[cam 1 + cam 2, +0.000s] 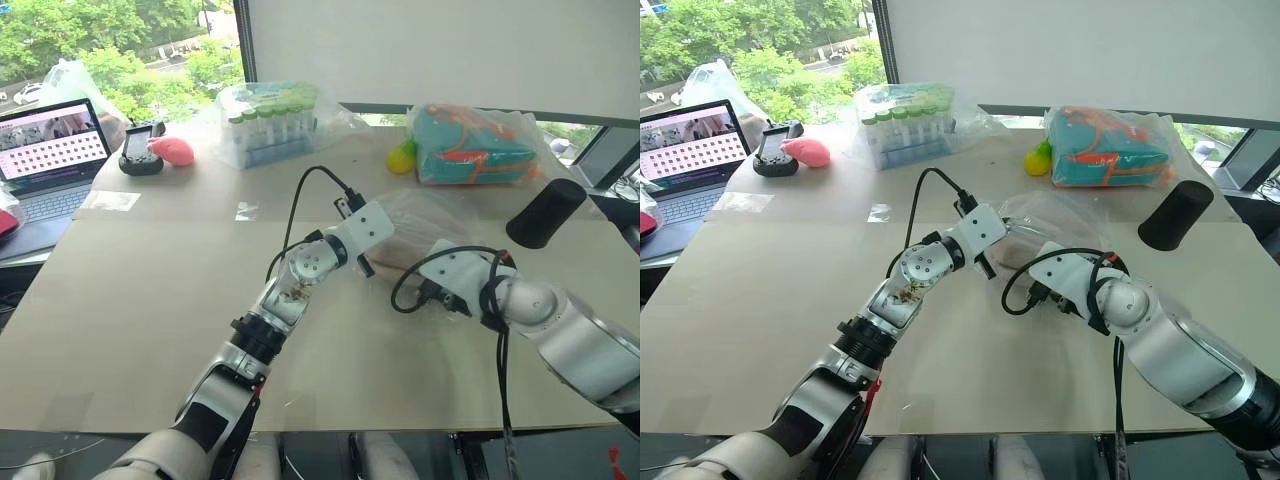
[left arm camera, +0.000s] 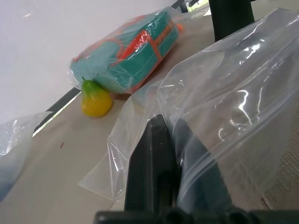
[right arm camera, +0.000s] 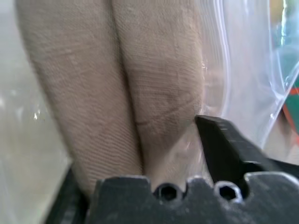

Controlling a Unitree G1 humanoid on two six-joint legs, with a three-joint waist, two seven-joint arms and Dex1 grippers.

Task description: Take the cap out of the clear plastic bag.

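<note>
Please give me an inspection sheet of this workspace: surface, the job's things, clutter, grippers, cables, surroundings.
Surface: beige table.
Job's things: cap still inside the clear plastic bag.
Clutter: bag of tubes, teal-orange bagged item, yellow pear toy, pink toy, black cylinder.
Grippers: left gripper shut on the bag's edge; right gripper around the cap's fabric.
Cables: black cable at each wrist.
Surroundings: laptop, window, trees.

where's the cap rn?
Mid-table, right of center in the head views: the cap sits in the clear plastic bag, between the right gripper's fingers, beside the left gripper.
</note>
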